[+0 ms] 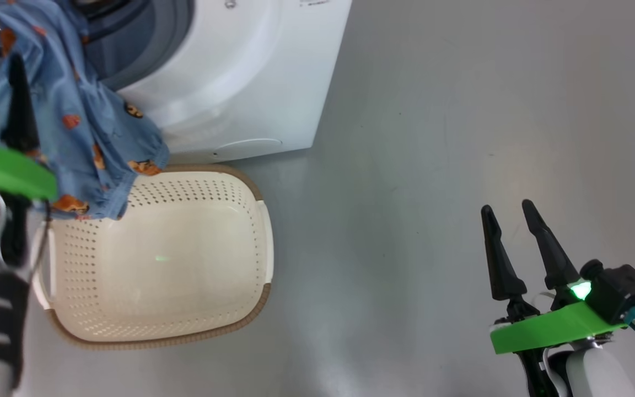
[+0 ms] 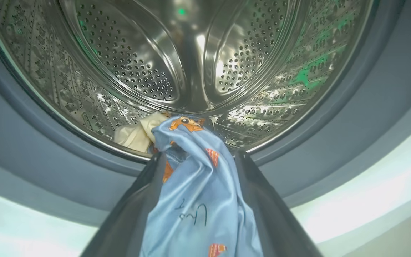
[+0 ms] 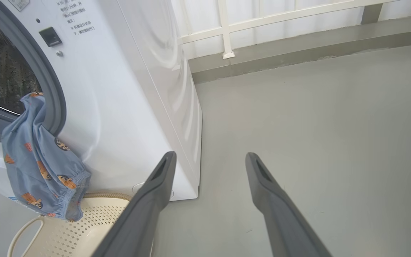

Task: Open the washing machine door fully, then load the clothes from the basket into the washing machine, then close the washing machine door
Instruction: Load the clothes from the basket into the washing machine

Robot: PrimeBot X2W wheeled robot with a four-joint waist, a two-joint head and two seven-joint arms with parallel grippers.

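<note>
The left claw (image 2: 198, 156) is reaching up to the mouth of the washing machine (image 1: 240, 71). Its two dark fingers (image 2: 130, 214) are standing spread wide, with the blue bear-print cloth (image 2: 198, 203) lying bunched in the gap between them; the cloth is draping there loosely and the claw is not clamping down on it. The front end of this cloth is lying over the grey-blue gasket (image 2: 48, 157) and just inside the steel drum (image 2: 137, 53), where it is touching a cream-white cloth (image 2: 134, 134) resting on the drum's lower edge. In the head view the rest of the blue cloth is hanging out of the opening and down the machine's white front, its hem dangling over the rear left corner of the basket (image 1: 262, 220). The basket is sitting on the grey floor (image 1: 461, 110) just in front of the machine, its pale perforated inside showing. The right claw (image 1: 507, 208) is hovering above the floor, well apart from the basket on the robot's right, its fingers parted and gripping nothing.
</note>
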